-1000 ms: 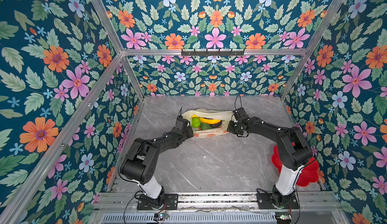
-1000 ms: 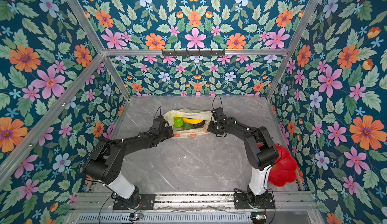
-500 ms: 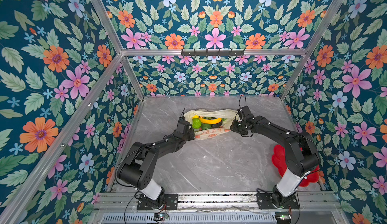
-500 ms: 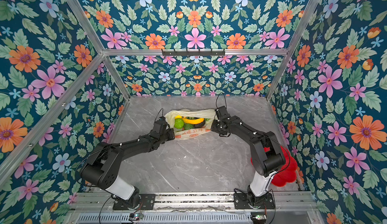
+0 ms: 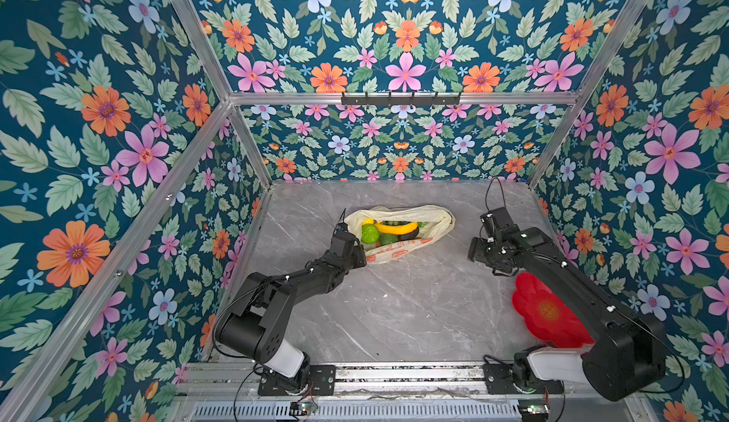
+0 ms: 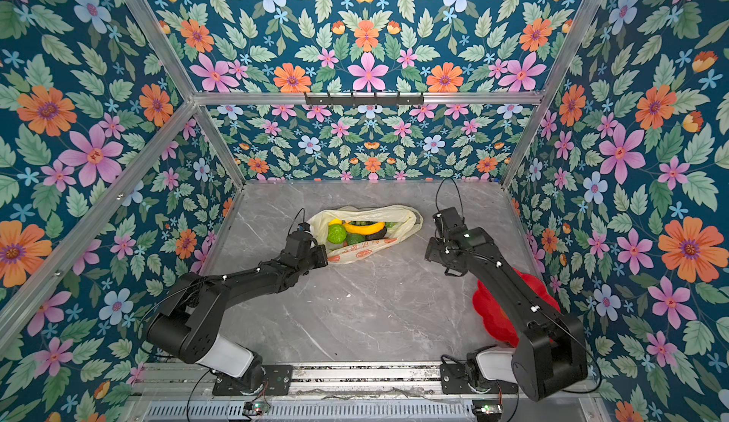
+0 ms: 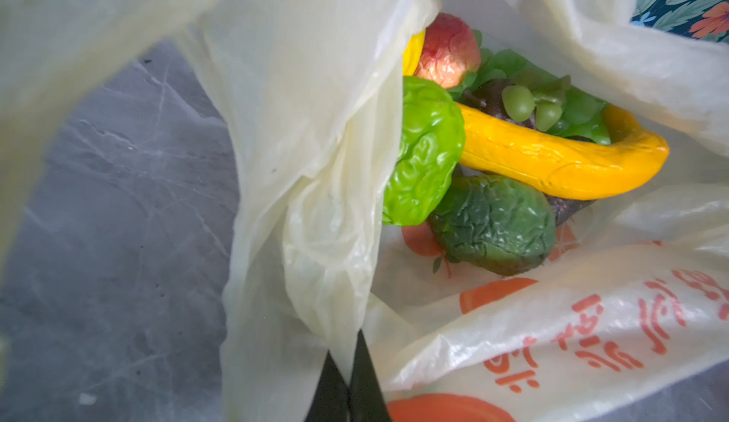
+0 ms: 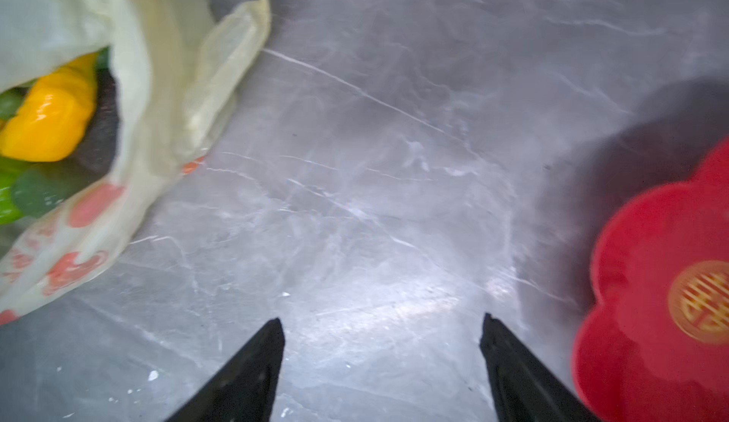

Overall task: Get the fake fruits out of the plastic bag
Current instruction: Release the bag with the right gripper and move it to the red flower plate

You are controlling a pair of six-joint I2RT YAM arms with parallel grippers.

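Left claw (image 7: 351, 361) is clenched on the edge of the plastic bag (image 7: 315, 124), at its mouth. Right claw (image 8: 382, 318) is wide apart and holds nothing, hanging over the bench (image 8: 394, 163) between bag and red dish (image 8: 651, 282). The fake fruits (image 5: 388, 232) lie inside the bag, toward the back of the bench. I think the right claw should go in through the mouth slowly and take the top banana (image 7: 552, 163) without catching the thin bag.

The plastic bag (image 7: 591, 321) carries orange printed characters (image 7: 615, 345) of a Chinese kind, too turned and creased to be read, and the red flower-shaped dish (image 8: 651, 262) beside the bag has at its middle a round gold emblem (image 8: 700, 301) with one ornamental character.
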